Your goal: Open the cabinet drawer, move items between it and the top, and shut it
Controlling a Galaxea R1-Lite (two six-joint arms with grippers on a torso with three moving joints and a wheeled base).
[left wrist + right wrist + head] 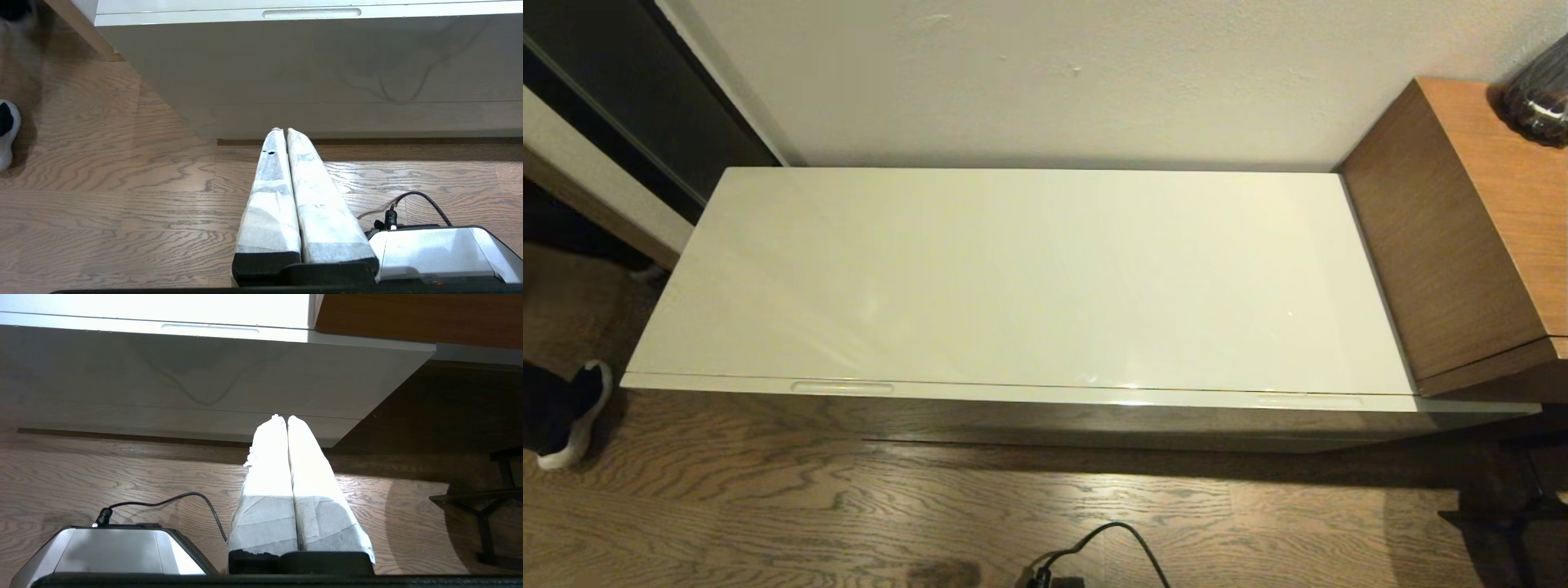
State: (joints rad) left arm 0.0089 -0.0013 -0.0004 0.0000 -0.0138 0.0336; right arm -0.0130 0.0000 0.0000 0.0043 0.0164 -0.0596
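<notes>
drawer [1045, 395] – shut, under top [1013, 278] | glossy, stiff, slippery – hook handle slot [842, 387] | left gripper [282, 130], right gripper [282, 417] – closed, empty, low before the cabinet

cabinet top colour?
Glossy cream-white, plain, on the cabinet top; clearest in the head view.

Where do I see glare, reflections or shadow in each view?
Head view: soft sheen on the top, dark shadow beneath the cabinet drawer. Left wrist view: a cable's reflection in the glossy front. Right wrist view: the top overexposed, the right gripper brightly lit.
</notes>
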